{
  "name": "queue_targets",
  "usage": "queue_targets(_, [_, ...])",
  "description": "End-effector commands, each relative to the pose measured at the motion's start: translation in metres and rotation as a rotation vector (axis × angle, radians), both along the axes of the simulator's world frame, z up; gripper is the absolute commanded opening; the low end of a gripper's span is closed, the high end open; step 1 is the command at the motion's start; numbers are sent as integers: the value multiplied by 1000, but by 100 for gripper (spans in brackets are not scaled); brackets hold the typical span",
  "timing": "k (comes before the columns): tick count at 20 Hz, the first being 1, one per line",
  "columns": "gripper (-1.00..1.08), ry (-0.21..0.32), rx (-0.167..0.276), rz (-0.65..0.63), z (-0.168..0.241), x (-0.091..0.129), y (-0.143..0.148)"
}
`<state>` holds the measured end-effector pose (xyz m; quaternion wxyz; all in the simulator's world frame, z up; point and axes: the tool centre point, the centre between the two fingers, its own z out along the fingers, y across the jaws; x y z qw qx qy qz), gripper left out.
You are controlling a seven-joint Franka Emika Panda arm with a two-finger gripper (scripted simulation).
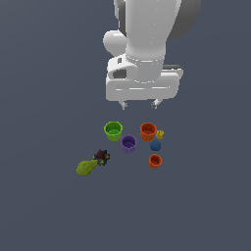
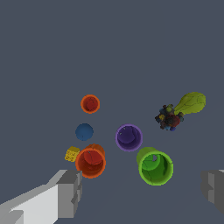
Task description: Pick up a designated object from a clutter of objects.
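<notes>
Floor (image 1: 44, 98) of flat slate grey fills both views, unmarked, with no wall or edge in sight. My pincer (image 1: 139, 104) hangs above it with the fingers spread wide apart and nothing between them; in the wrist view one finger (image 2: 68, 192) shows grey at one side and the other only at the far edge of the frame.

All the clutter sits below and a little ahead of me. The purple cup (image 1: 129, 143) stands upright, mouth up, in the middle of the group and touching nothing; from the wrist it lies beyond the gap between my fingers, roughly on its centre line. The green cup (image 1: 113, 130) is the nearest neighbour, just beside it and closer to me, towards the exterior view's left. The larger orange cup (image 1: 148, 131) stands closer to me on the other side, with the yellow piece (image 1: 160, 134) just beside it, whether touching I cannot tell. The blue ball (image 1: 155, 145) lies near the purple cup on that same side, and the small orange cup (image 1: 155, 161) is farther out past the ball. The dark lump (image 1: 101, 156) and the pear (image 1: 86, 167) lie touching, well off towards the exterior view's left.

Nothing stands over the purple cup.
</notes>
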<state>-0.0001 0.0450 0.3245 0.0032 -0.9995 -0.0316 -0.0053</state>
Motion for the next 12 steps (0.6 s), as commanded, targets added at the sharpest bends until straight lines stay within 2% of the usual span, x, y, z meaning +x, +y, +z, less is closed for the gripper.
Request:
queue_targets(1, [28,0,0,0,0,0,0])
queue_targets(7, [28,-25,-3,15,7,6,8])
queue_targets(12, [28,-27,-3,19,6,6,8])
